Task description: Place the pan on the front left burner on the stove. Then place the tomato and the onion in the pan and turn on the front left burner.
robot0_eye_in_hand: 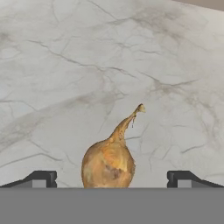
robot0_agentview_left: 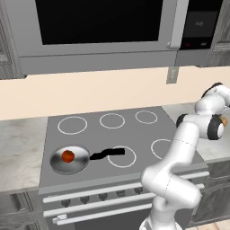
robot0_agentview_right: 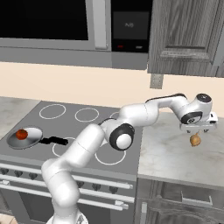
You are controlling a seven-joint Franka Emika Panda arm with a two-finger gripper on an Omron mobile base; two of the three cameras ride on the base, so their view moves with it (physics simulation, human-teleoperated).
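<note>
My gripper: I am holding my fingers spread wide, the onion sitting below them, untouched as far as the hand view shows.
Counter: marble is lying beneath the onion.
Right base view: my hand is hovering over the counter beside the stove.
Left base view: the tomato is resting in the pan on the front left burner.

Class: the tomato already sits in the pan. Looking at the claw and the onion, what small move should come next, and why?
Probably lower the open claw over the onion. Its fingers stand wide open above the bulb on the marble counter, so nothing is gripped yet, and the onion must still join the tomato in the pan.
</note>
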